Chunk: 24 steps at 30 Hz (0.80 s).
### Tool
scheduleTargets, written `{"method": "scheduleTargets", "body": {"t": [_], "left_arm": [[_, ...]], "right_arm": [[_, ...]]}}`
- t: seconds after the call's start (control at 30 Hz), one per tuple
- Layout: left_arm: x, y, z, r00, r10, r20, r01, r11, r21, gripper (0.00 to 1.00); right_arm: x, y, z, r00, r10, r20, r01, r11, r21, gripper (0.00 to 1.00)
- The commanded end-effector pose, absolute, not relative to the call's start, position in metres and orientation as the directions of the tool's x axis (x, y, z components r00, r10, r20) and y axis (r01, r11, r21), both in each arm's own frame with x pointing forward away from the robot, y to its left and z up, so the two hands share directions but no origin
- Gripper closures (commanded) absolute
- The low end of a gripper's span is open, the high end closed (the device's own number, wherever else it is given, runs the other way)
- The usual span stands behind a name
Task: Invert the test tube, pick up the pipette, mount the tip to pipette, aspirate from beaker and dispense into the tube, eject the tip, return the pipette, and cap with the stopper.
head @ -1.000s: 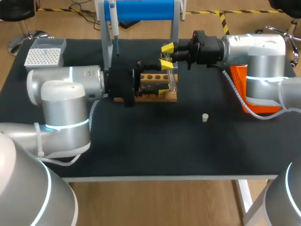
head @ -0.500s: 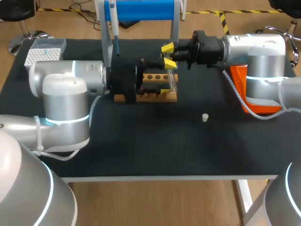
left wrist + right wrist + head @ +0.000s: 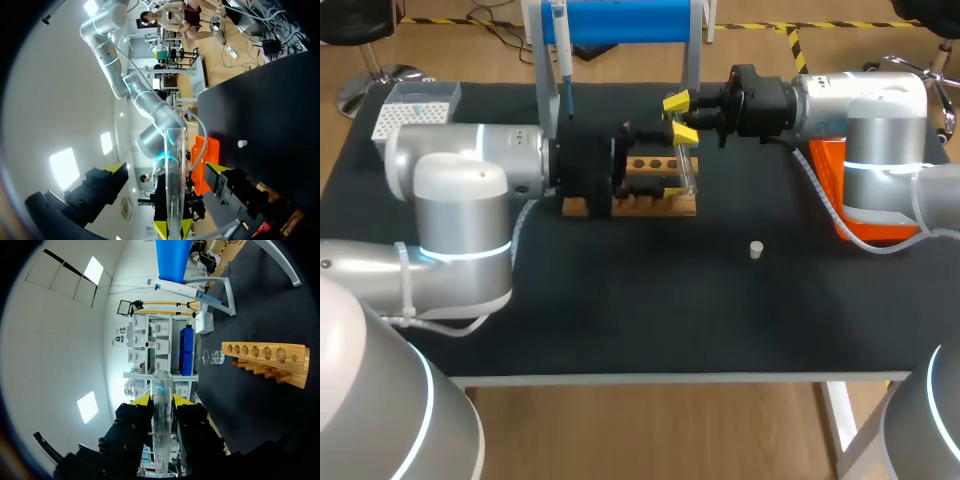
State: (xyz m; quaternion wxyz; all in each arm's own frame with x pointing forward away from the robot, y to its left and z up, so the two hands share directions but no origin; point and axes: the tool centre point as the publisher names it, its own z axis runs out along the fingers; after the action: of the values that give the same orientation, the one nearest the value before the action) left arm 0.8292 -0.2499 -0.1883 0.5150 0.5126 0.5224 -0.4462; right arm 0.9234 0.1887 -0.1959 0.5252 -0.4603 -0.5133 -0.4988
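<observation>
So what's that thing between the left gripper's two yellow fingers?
The glass test tube, in the left wrist view. It stands between the left gripper's open fingers, touching neither; the right gripper holds its end.

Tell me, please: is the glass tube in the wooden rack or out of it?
Out. The right pincer grips the tube, and the rack lies apart, its visible holes empty.

1. Rack (image 3: 655,205): left end hidden behind the left arm's wrist in the head view.
2. Tube (image 3: 175,175): one end runs out of the left wrist view.
3. Bin (image 3: 825,165): largely covered by the right arm.
</observation>
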Motion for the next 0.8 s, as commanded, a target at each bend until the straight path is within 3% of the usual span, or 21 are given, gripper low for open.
{"method": "scheduleTargets", "body": {"t": [0.03,0.13,0.2,0.33,0.37,0.4,0.67,0.8], "left_arm": [[0.8324,-0.251,-0.1881,0.058,0.076,-0.995,0.996,0.066,0.063,0.0],[0.8325,-0.2512,-0.1883,0.058,0.073,-0.996,0.996,0.066,0.063,0.05],[0.8325,-0.2516,-0.1887,0.058,0.073,-0.996,0.996,0.064,0.063,0.16],[0.8325,-0.2517,-0.1888,0.057,0.073,-0.996,0.996,0.062,0.062,0.27],[0.8325,-0.2516,-0.1887,0.058,0.072,-0.996,0.996,0.062,0.062,0.36],[0.8325,-0.2515,-0.1887,0.058,0.072,-0.996,0.996,0.061,0.062,0.5],[0.8323,-0.2516,-0.1884,0.055,0.081,-0.995,0.998,0.039,0.058,0.5],[0.8317,-0.253,-0.1884,0.055,0.087,-0.995,0.998,0.021,0.057,0.45]], "right_arm": [[0.9228,0.1881,-0.1954,-0.026,-0.05,0.998,0.997,0.078,0.029,1.0],[0.9228,0.1881,-0.1954,-0.026,-0.05,0.998,0.997,0.078,0.029,1.0],[0.9228,0.1881,-0.1954,-0.026,-0.05,0.998,0.997,0.078,0.029,1.0],[0.9228,0.1881,-0.1954,-0.026,-0.05,0.998,0.997,0.078,0.029,1.0],[0.9228,0.1881,-0.1954,-0.026,-0.05,0.998,0.997,0.078,0.029,1.0],[0.9228,0.1881,-0.1954,-0.026,-0.05,0.998,0.997,0.078,0.029,1.0],[0.9228,0.1881,-0.1954,-0.026,-0.05,0.998,0.997,0.078,0.029,1.0],[0.9228,0.1881,-0.1954,-0.026,-0.05,0.998,0.997,0.078,0.029,1.0]]}}
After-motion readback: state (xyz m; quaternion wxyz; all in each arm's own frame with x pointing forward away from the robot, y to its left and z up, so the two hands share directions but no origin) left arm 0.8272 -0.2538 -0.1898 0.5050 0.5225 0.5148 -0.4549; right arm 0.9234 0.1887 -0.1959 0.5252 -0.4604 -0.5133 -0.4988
